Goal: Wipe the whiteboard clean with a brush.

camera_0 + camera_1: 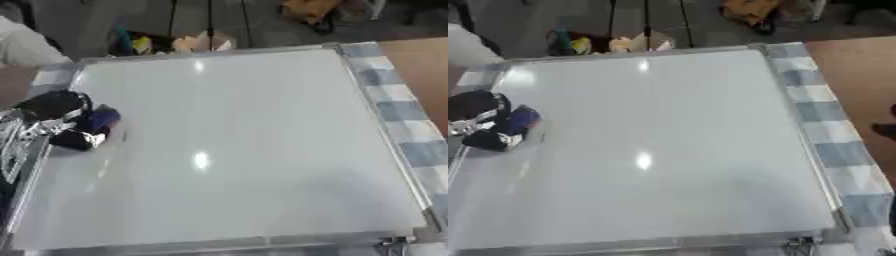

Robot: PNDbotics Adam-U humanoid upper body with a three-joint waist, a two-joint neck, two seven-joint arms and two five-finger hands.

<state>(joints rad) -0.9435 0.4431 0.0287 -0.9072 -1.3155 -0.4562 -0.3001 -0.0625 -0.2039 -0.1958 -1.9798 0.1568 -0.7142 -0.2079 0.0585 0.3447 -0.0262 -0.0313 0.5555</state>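
My left hand (63, 122) held the brush (99, 120) at the board's left edge.

The whiteboard (236, 150) lay flat before me, its near part bare white with a glare spot, a checked cloth (398, 115) along its right side. Farther up at the left edge, my fingers curled around the blue brush, which touched the board. At the right edge of the right eye view, a dark bit of my right hand (885, 130) showed; I couldn't tell its fingers.
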